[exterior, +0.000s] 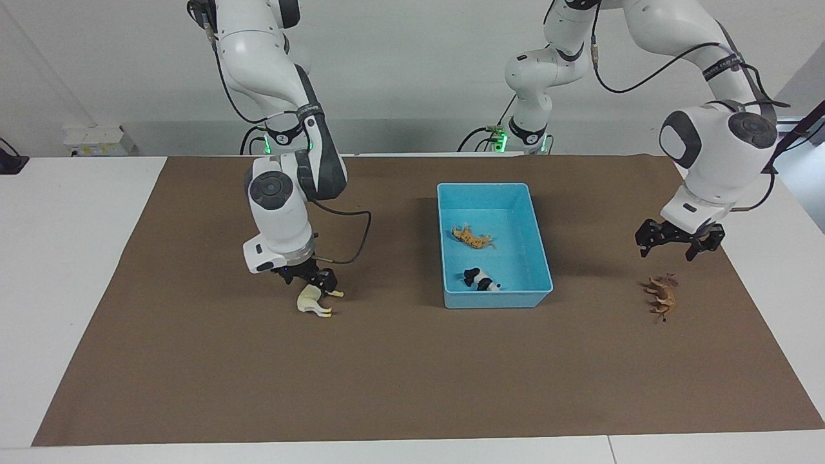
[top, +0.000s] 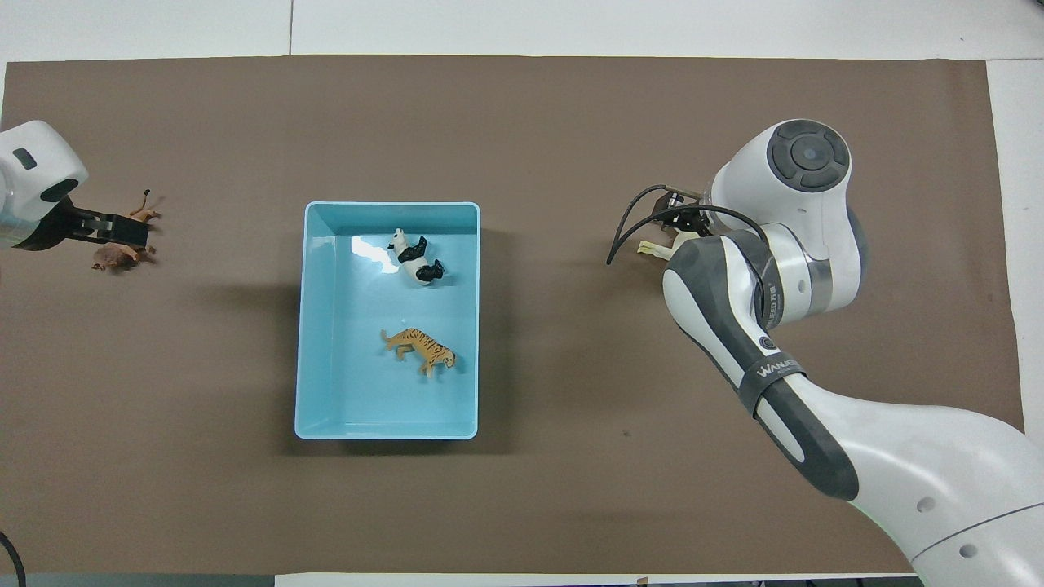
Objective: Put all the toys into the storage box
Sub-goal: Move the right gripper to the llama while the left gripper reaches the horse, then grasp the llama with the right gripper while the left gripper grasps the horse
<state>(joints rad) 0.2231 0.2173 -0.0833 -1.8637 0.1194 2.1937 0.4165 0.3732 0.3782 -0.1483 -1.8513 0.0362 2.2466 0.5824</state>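
Observation:
The light blue storage box (exterior: 443,245) stands mid-table, also in the overhead view (top: 303,326). In it lie the orange striped tiger (exterior: 472,238) (top: 420,349) and the black-and-white panda (exterior: 481,280) (top: 415,260). The cream-white horse (exterior: 312,301) lies on the mat toward the right arm's end. My right gripper (exterior: 314,278) hangs open just above the horse. From overhead only a cream bit of the horse (top: 651,247) shows under the arm. The brown lion (exterior: 663,296) (top: 114,257) lies toward the left arm's end. My left gripper (exterior: 678,243) (top: 108,231) hangs open well above it.
A brown mat (exterior: 412,374) covers most of the white table. The right arm's black cable (exterior: 361,238) loops out toward the box. Nothing else stands on the mat.

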